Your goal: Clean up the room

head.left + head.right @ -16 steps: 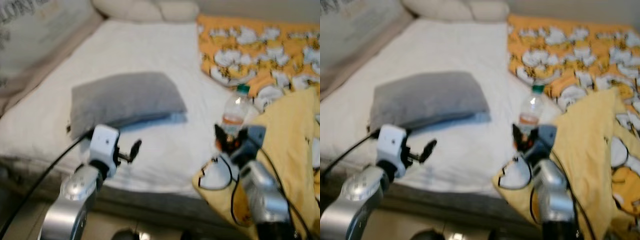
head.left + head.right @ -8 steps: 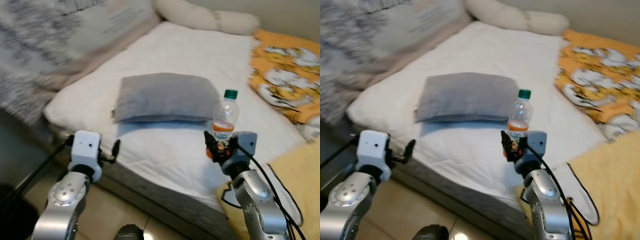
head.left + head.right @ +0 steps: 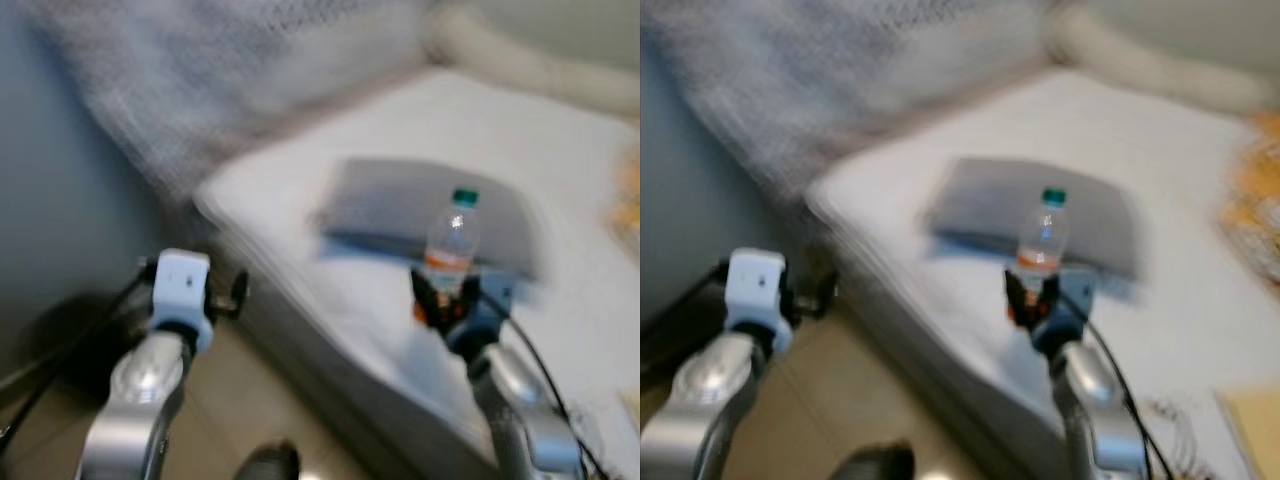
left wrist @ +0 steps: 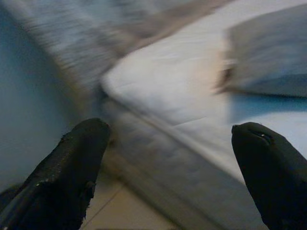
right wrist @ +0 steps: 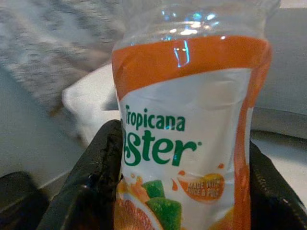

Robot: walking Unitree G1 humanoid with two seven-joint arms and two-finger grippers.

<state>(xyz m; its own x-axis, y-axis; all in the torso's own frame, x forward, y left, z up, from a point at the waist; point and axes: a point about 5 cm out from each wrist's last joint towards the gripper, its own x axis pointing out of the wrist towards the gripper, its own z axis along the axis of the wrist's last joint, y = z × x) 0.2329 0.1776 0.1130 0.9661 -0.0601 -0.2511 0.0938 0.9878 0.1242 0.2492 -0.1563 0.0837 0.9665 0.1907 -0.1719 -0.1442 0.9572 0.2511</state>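
tropicana twister bottle (image 5: 184, 143) sits upright in your right claw (image 3: 447, 300), the two black fingers (image 5: 98, 165) clenched on either side of its orange label; from the head camera you see its green cap standing above the claw, out in front of your right arm. your left claw (image 3: 232, 295) is raised at about the same height on the other side, fingers (image 4: 72, 163) spread apart and holding nothing, pointed toward the corner of the bed (image 4: 158, 91).

as far as the task goes, you have one piece of litter in hand, and that looks like the only part done; it has not been dropped anywhere yet, and a black bin is visible by the wall, so i judge you are in the carrying stage with the disposal left to do.

just past the claws is the near edge of the mattress (image 3: 300, 290), running diagonally across your path, with bare floor (image 3: 230, 420) below it. lying on the white sheet beyond the bottle is a grey pillow (image 3: 390, 205). farther back a long pale bolster (image 3: 1140, 60) runs along the head of the bed, and a grey patterned cover (image 3: 230, 70) lies beside the wall. everything is blurred, so smaller clutter cannot be made out. the bed frame is what stands closest to your arms.
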